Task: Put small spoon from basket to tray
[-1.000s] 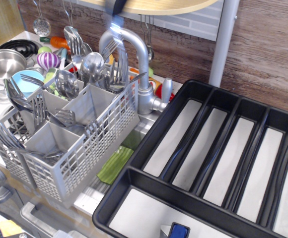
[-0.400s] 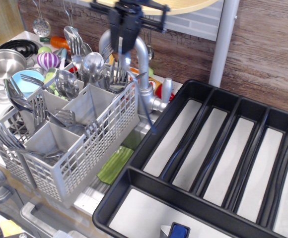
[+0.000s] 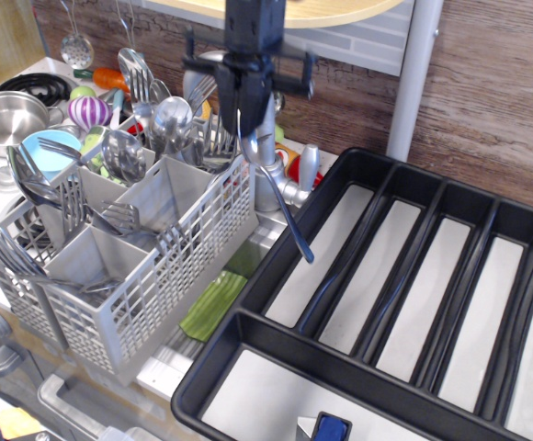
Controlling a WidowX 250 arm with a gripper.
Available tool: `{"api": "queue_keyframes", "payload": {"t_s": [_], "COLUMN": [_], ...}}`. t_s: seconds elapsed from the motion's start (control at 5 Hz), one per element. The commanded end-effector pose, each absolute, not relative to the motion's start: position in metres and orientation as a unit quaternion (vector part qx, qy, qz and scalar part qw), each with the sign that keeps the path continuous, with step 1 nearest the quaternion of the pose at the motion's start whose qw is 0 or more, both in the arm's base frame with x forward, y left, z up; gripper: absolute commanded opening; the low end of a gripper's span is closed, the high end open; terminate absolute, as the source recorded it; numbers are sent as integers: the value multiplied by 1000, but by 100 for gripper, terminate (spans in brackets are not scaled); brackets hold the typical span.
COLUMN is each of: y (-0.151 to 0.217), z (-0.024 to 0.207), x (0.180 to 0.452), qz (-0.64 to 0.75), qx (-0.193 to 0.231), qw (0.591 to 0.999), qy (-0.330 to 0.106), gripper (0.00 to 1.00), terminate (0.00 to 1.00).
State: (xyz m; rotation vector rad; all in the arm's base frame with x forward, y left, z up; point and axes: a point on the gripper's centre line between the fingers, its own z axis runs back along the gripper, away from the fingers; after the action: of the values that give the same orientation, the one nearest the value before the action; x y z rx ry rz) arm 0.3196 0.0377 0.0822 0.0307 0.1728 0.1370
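Note:
My gripper (image 3: pixel 251 129) hangs from above, between the basket and the tray, and is shut on the bowl end of the small spoon (image 3: pixel 280 204). The spoon's thin handle slants down to the right, its tip above the tray's left rim. The light grey basket (image 3: pixel 170 271) stands at the left, with forks and large spoons upright in its compartments. The black tray (image 3: pixel 413 276) with pale grey long compartments fills the right, with one crosswise compartment at the front.
A steel tap (image 3: pixel 265 179) rises just behind the gripper. A steel pot (image 3: pixel 5 118) and toy vegetables (image 3: pixel 89 111) lie at the back left. A green sponge (image 3: pixel 213 303) lies below the basket. A grey post (image 3: pixel 415 78) stands behind the tray.
The gripper has come down into view and moved right, away from the basket toward the tray, carrying the small spoon; the spoon now hangs over the tray's left edge.

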Motion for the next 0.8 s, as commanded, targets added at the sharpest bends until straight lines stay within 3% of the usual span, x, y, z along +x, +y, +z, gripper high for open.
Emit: {"api": "queue_keyframes", "payload": {"t_s": [0.0, 0.2, 0.4, 0.6], "y": [42, 37, 26, 26], "z": [55, 45, 48, 48], "x": [319, 323, 340, 340], "qz": [92, 111, 116, 116], "qx": [14, 25, 13, 13], "qw": [994, 992, 993, 993], "qy": [62, 61, 25, 25], "gripper": [0, 0, 100, 100], "terminate": [0, 0, 0, 0]}}
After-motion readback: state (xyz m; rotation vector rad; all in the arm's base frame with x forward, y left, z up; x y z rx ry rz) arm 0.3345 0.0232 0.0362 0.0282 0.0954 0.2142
